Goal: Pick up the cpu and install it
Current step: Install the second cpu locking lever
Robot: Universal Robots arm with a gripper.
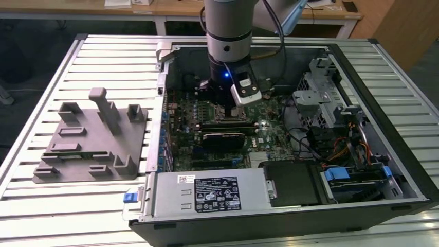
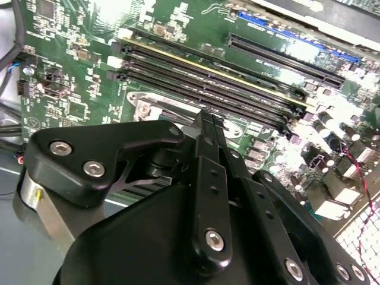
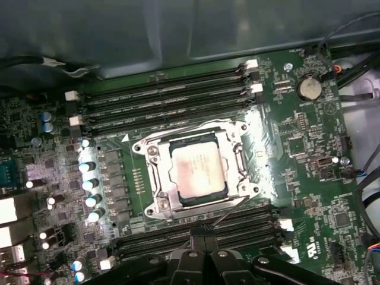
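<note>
Apparently the cpu [image 3: 199, 170] already lay in its socket [image 3: 155, 178] on the motherboard [image 3: 309, 154], while the gripper [image 3: 203, 242], at six o'clock from it, had its fingers pressed together holding nothing, so any sideways nudge could perhaps bend the pins.

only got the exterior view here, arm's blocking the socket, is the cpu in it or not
observer: Yes. In the first wrist view the cpu lies flat inside the socket frame, silver top up.
operator: gripper holding anything
observer: No. In the first wrist view the gripper is shut with nothing between its fingers.
operator: where is it relative to the chip
observer: Apart from it, over the memory slots that run alongside the socket frame.
</note>
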